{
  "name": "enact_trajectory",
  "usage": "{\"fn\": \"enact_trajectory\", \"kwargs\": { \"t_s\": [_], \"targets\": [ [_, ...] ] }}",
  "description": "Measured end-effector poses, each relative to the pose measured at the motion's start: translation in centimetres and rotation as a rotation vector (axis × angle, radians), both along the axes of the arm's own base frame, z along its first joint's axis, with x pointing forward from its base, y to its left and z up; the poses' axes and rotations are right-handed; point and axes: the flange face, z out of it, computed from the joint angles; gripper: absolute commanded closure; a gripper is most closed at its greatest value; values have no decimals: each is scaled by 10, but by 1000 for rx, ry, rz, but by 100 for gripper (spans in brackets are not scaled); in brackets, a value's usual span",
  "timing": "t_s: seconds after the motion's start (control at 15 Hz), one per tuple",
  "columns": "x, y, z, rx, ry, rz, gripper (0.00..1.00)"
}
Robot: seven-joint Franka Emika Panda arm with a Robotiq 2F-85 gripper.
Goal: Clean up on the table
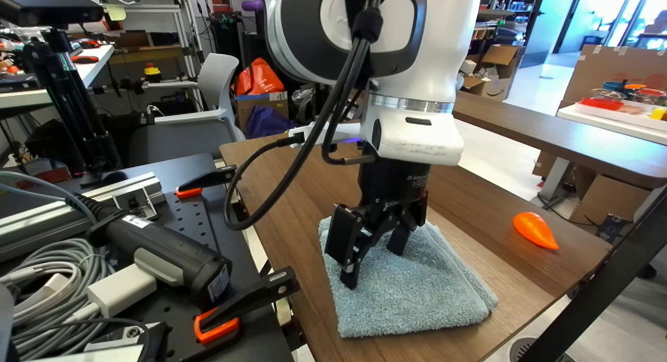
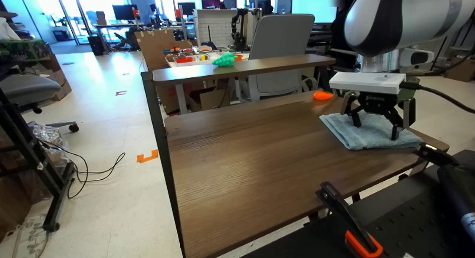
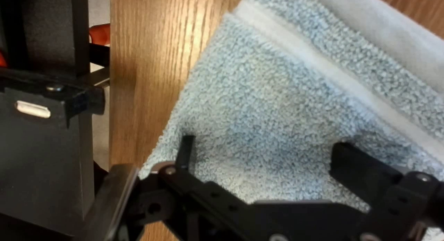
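The table (image 2: 259, 157), beside the black bench (image 2: 400, 209), carries a folded towel (image 1: 411, 294). The gripper (image 1: 373, 261), spread wide and holding nothing, seems to touch it. Probably this is the grasping step, before wiping; next, the gripper should pinch the towel.

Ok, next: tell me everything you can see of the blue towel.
The towel is pale blue-grey, with a nubbly, terry-like pile and smooth paler bands along one side. It looks folded into layers, roughly four-sided, and lies flat on the brown table, close to an edge. The open jaws reach down over it, tips apart, at or just above the pile; firm contact can't be confirmed.
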Motion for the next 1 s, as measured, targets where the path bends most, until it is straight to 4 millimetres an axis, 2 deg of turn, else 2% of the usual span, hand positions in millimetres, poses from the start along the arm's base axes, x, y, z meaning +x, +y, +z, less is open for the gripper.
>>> {"fn": "enact_trajectory", "kwargs": {
  "t_s": [0.4,0.53,0.8,1.0],
  "targets": [
    [5,-6,-1,-8,-8,-27,0],
    [16,-23,-2,-12,-28,-68,0],
    [41,-77,-7,25,-36,-216,0],
    [56,-99,-12,76,-25,-300,0]
  ]
}}
